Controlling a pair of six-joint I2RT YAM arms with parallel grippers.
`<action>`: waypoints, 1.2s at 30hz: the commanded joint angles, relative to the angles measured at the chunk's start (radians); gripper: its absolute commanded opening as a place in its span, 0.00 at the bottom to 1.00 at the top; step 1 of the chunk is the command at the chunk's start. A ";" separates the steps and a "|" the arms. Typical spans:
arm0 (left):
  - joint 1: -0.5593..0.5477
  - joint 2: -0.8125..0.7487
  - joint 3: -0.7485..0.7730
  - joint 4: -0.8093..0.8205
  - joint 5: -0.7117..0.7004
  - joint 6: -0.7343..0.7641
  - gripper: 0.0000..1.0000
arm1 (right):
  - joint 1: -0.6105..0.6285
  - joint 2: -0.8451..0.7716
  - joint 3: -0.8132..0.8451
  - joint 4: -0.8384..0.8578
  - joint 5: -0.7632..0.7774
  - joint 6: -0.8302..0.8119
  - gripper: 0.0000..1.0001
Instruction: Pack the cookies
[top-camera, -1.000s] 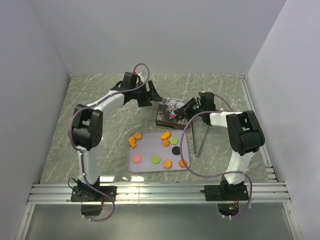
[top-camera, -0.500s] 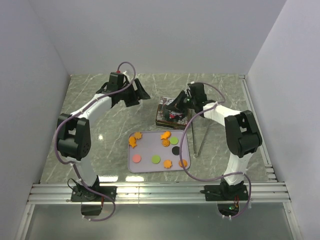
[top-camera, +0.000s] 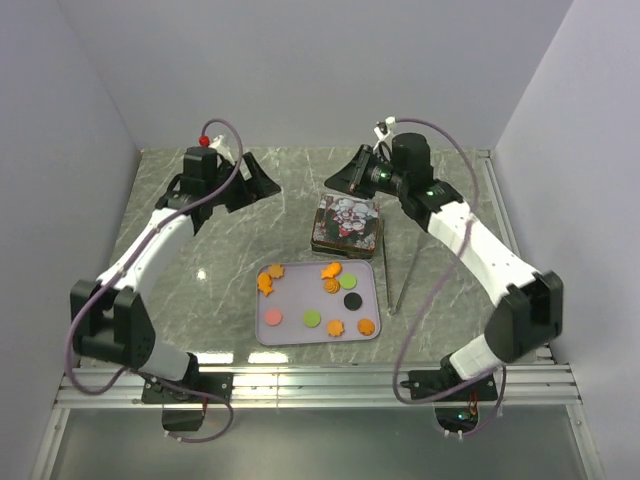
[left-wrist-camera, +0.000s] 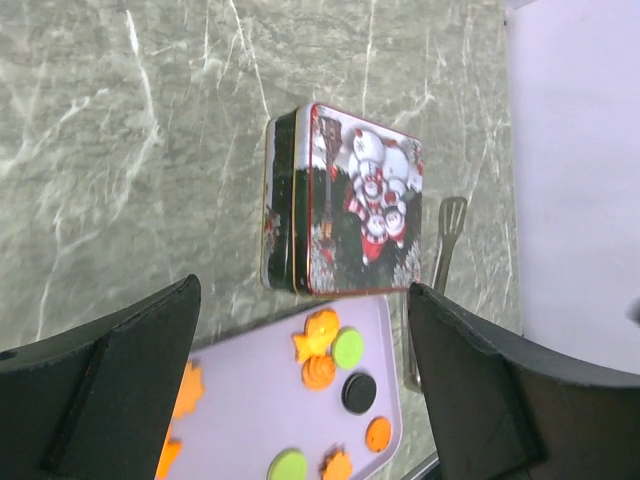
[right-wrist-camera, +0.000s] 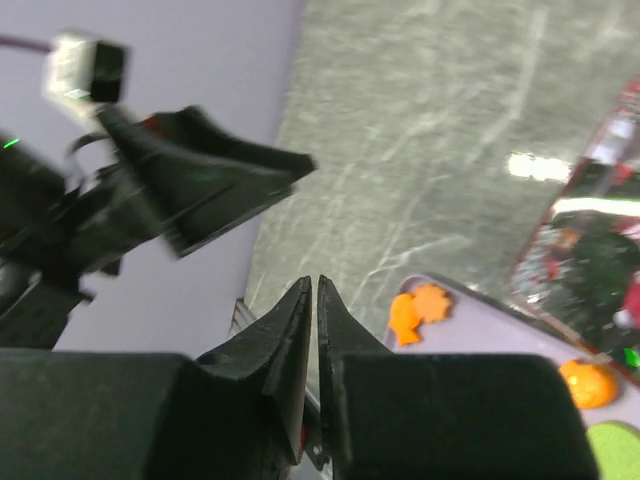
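- While both arms hang over the far half of the marble table (top-camera: 250, 240), the cookies (top-camera: 312, 318) lie scattered on a lavender tray (top-camera: 290, 298) near the front, just before a lidded Christmas tin (top-camera: 347, 222); a spatula (top-camera: 402, 272) lies right of the tray.
- Left wrist: the left gripper (left-wrist-camera: 302, 288) stands spread wide and empty, the tin and the tray of cookies showing between its fingers.
- Right wrist: the right gripper (right-wrist-camera: 313, 290) has its fingers pressed together on nothing, orange cookies on the tray beyond.
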 joint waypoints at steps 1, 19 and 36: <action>0.000 -0.127 -0.059 -0.032 -0.032 0.058 0.91 | 0.054 -0.147 0.013 -0.079 0.028 -0.086 0.20; -0.001 -0.758 -0.375 -0.193 -0.110 0.104 0.99 | 0.147 -0.737 -0.337 -0.404 0.355 -0.267 0.57; -0.029 -0.862 -0.485 -0.216 -0.367 0.092 0.99 | 0.154 -1.015 -0.480 -0.594 0.539 -0.283 0.83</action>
